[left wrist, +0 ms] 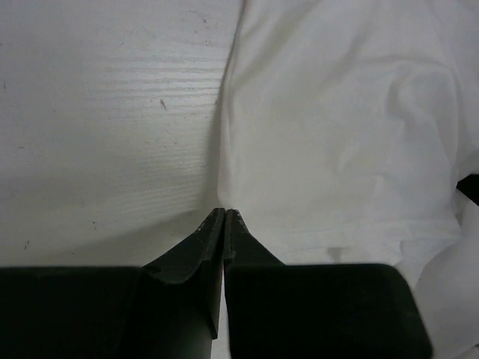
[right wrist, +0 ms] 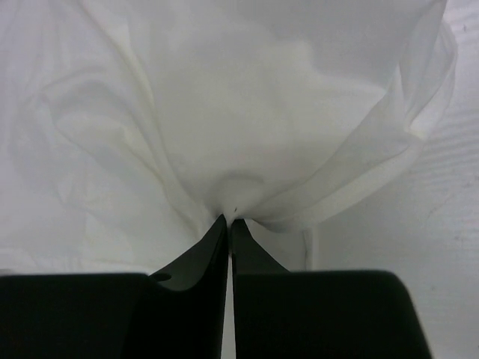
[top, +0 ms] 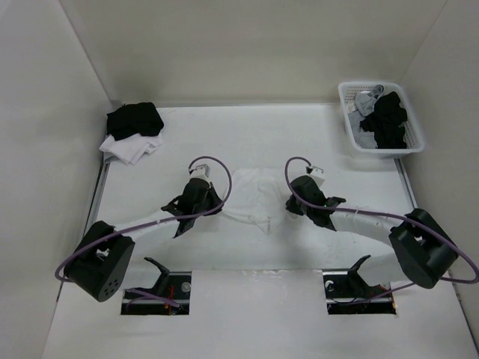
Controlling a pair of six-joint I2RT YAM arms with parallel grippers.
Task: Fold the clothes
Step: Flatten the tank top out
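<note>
Lying rumpled at the middle of the white wood-grain desk (top: 247, 250), the thin white camisole top (top: 251, 198) of soft light fabric sits between the two black arms, with one pincer at each of its side edges. From the overhead view the left pincer (top: 202, 196) is down at the garment's left edge and the right pincer (top: 303, 196) at its right edge, both arms reaching inward from the near corners. The left wrist view shows the left pincer (left wrist: 224, 217) pressed together, its tips meeting right at the edge of the camisole (left wrist: 337, 134) where the cloth borders bare desk (left wrist: 105, 112). The fabric there lies flat, and whether any of it is caught between the tips cannot be told. The right wrist view shows the right pincer (right wrist: 228, 221) pressed together on the camisole (right wrist: 224, 112), the cloth gathered into a small pucker at the tips with folds fanning out and upward from that pinch. In the far left corner of the desk, well apart from the camisole, rests a stack of folded garments (top: 135, 131), black on top and white beneath. In the far right corner stands a white slotted plastic basket (top: 385, 152) holding loose black and grey clothing (top: 385, 120).
</note>
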